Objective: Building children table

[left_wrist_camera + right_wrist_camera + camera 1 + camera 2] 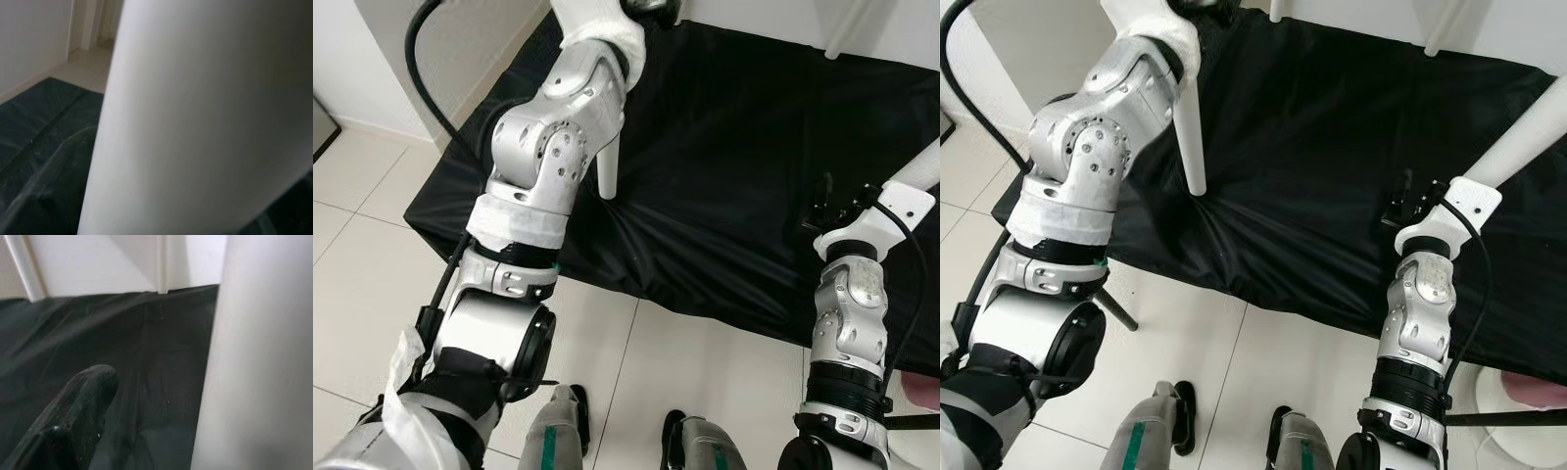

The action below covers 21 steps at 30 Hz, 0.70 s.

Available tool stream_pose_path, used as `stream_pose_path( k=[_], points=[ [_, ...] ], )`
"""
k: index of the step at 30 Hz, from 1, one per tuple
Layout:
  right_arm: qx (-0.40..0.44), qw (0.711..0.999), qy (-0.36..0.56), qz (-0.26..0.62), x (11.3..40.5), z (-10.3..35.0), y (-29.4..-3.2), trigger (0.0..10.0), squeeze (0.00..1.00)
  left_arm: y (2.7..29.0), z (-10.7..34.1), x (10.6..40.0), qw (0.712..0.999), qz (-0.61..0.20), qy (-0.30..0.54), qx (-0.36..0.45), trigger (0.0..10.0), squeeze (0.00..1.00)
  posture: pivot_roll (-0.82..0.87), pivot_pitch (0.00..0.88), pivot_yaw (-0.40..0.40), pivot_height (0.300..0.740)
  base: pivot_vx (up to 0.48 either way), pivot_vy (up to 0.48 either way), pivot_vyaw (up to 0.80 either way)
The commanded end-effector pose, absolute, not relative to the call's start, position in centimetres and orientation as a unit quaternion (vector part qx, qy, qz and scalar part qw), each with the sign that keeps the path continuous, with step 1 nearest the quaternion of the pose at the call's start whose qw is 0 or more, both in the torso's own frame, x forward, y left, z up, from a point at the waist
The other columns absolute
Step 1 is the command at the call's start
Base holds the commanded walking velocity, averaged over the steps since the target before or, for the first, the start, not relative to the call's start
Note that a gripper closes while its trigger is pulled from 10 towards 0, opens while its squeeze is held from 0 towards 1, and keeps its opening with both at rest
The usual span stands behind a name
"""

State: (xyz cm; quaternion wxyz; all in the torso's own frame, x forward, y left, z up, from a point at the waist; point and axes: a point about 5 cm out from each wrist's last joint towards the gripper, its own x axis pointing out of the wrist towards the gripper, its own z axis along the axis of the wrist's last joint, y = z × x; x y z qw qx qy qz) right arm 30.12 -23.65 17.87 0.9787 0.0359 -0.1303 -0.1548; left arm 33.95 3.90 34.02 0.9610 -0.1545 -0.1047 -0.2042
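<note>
A white table leg [1192, 137] stands nearly upright, its lower tip resting on the black cloth [1332, 147]. Its top runs up under my raised left wrist, and the same leg [195, 122] looms very close and blurred in the left wrist view. My left gripper [646, 6] sits at the picture's top edge, beside this leg. A second white leg [1518, 147] slants in from the right and ends at my right gripper [1408, 208], which hovers low over the cloth. That leg [254, 357] also shows in the right wrist view.
The black cloth covers a low platform whose front edge [636, 289] is close to my feet [573, 411]. More white posts [1445, 24] stand at its far side by a white wall. White tiled floor [362, 245] lies to the left. A pink object [1538, 392] sits lower right.
</note>
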Motion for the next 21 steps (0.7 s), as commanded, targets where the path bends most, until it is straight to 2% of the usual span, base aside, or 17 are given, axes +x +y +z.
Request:
stream_pose_path(
  k=[1,2,3,11,15,21],
  points=[
    [0.041,0.989,-0.104,-0.094,30.5,16.6,-21.3,10.0,0.28,0.4,33.2,30.8,0.847,-0.507,-0.116,-0.110,10.0,0.00,0.11,0.179,-0.018,0.740,0.000,0.000,0.00],
    [0.041,0.989,-0.104,-0.094,30.5,16.6,-21.3,10.0,0.28,0.4,33.2,30.8,0.847,-0.507,-0.116,-0.110,10.0,0.00,0.11,0.179,-0.018,0.740,0.000,0.000,0.00],
    [0.037,0.989,-0.114,-0.082,30.4,16.8,-21.1,10.0,0.00,1.1,32.6,30.4,0.844,-0.513,-0.113,-0.112,10.0,0.00,0.11,0.178,-0.019,0.740,0.000,0.000,0.00],
    [0.026,0.986,-0.154,-0.056,29.6,17.3,-20.7,10.0,0.00,4.1,29.0,29.9,0.870,-0.472,-0.083,-0.116,10.0,0.00,0.10,0.170,-0.010,0.740,0.000,0.000,0.00],
    [0.026,0.985,-0.160,-0.054,29.4,17.4,-20.6,10.0,0.00,4.5,28.4,29.9,0.874,-0.464,-0.076,-0.119,10.0,0.00,0.10,0.170,-0.010,0.740,0.000,0.000,0.00],
    [0.018,0.982,-0.182,-0.044,28.7,17.8,-20.3,10.0,0.00,6.8,26.1,29.5,0.898,-0.423,-0.076,-0.094,10.0,0.00,0.10,0.172,-0.001,0.740,0.000,0.000,0.00]
  ],
)
